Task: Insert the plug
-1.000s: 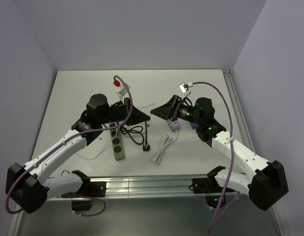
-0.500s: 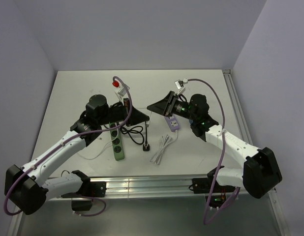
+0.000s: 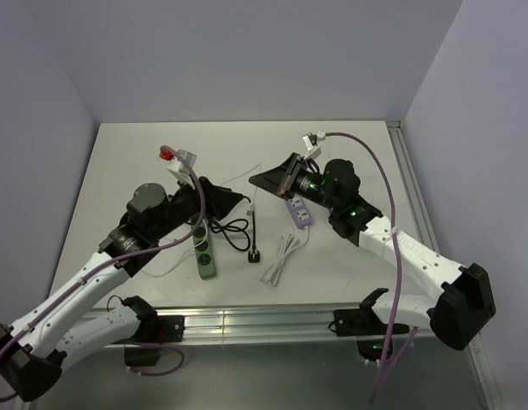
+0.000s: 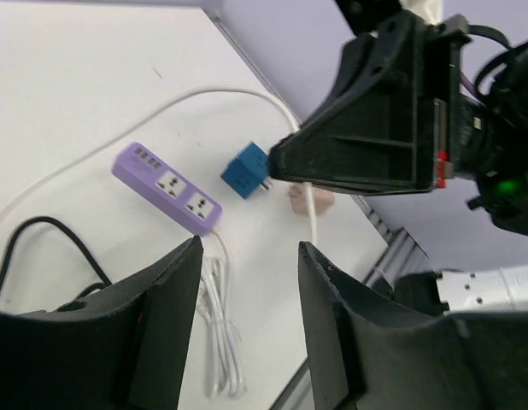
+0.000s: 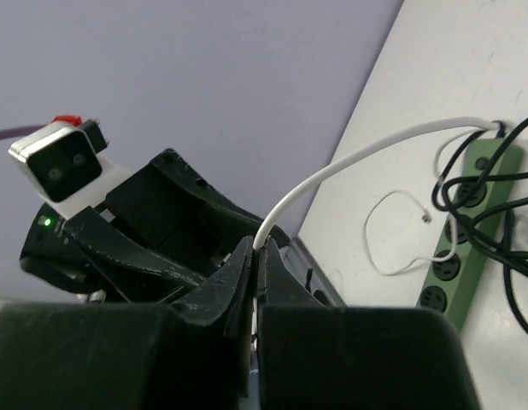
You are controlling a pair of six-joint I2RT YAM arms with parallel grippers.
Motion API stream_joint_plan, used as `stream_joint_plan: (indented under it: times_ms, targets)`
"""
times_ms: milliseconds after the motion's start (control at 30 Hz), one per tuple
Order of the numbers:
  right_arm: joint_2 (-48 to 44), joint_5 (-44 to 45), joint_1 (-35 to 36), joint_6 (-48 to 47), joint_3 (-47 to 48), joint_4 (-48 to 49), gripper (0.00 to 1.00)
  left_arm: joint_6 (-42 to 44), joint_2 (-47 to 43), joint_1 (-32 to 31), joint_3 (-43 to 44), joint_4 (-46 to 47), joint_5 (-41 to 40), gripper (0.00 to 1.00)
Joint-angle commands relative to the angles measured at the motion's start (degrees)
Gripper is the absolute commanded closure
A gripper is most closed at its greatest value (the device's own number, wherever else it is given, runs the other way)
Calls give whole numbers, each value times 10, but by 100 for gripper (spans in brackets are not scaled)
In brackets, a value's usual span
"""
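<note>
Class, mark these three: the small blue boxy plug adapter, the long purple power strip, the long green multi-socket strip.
small blue boxy plug adapter (image 4: pixel 245 171), left wrist view, blue body.
long purple power strip (image 4: pixel 167 189), left wrist view, top face by sockets.
long green multi-socket strip (image 3: pixel 204 254), top external view, socket face.

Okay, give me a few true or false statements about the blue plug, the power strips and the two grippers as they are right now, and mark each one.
1. The blue plug lies on the table, in neither gripper. True.
2. The right gripper is open and empty. False: it is shut on a thin white cable.
3. The left gripper has its jaws apart with nothing between them. True.
4. The blue plug sits in a socket of the green power strip. False: it lies loose near the purple power strip, apart from it.
</note>
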Motion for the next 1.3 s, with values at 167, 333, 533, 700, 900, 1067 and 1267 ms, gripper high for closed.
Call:
stream_joint_plan:
  times_ms: [167,333,533,700,900,1067,1267]
  targets:
    - [4,51,-24,-130,219,-152,100,-28,-54,-12,12,-58,-188,45]
    - [32,-9,-61,-161,340,-147,100,-77,-71,-12,16,-134,-309,46]
    - [66,112,-64,-314,511,-250,100,-84,-100,-12,7,-157,-331,46]
    - [69,225,-78,-426,637,-303,100,-80,-101,-12,14,-167,-337,46]
    - [54,409,-78,-564,720,-320,100,-71,-100,-12,16,-160,-333,46]
    - [24,486,-78,-652,711,-290,100,-59,-81,-12,26,-145,-322,47]
    - [21,506,-78,-701,725,-288,100,-59,-61,-12,35,-134,-312,47]
